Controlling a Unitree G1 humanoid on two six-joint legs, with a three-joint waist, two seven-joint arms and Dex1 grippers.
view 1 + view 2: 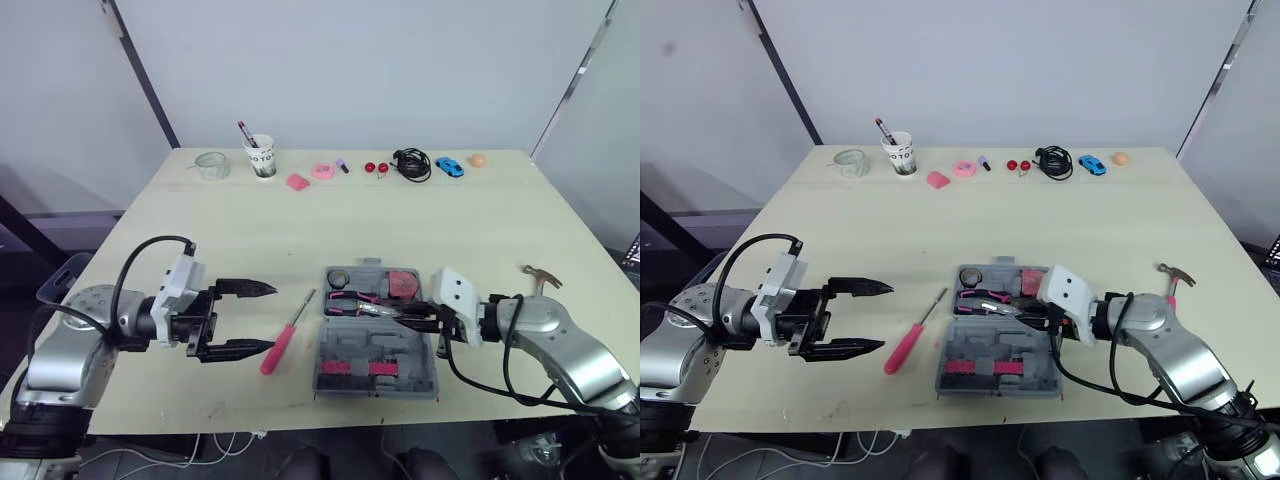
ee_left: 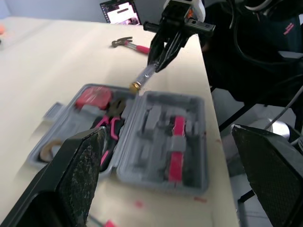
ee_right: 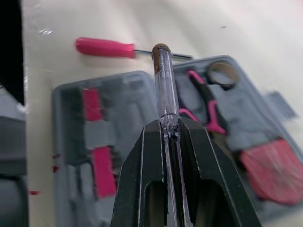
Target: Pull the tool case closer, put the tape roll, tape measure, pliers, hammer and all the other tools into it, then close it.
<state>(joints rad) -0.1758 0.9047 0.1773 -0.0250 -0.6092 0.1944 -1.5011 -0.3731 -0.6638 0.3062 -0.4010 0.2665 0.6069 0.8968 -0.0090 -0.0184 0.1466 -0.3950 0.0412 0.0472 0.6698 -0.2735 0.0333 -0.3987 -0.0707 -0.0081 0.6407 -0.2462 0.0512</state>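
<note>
The grey tool case (image 1: 400, 352) lies open near the table's front edge. Its tray holds a tape roll (image 1: 338, 277), a pink tape measure (image 1: 403, 285) and pink-handled pliers (image 1: 352, 299). My right gripper (image 1: 408, 320) hovers over the case, shut on a clear-handled tester screwdriver (image 3: 165, 85) that points toward the tray. Left of the case, a pink screwdriver (image 1: 285, 338) lies on the table. My left gripper (image 1: 272, 318) stands open just left of that screwdriver, holding nothing. A hammer (image 1: 542, 277) rests near the right edge.
Along the back edge stand a glass bowl (image 1: 211, 165), a cup with pens (image 1: 261, 157), small pink items (image 1: 298, 181), a black cable (image 1: 412, 163), a blue toy car (image 1: 450, 166) and an orange ball (image 1: 478, 159).
</note>
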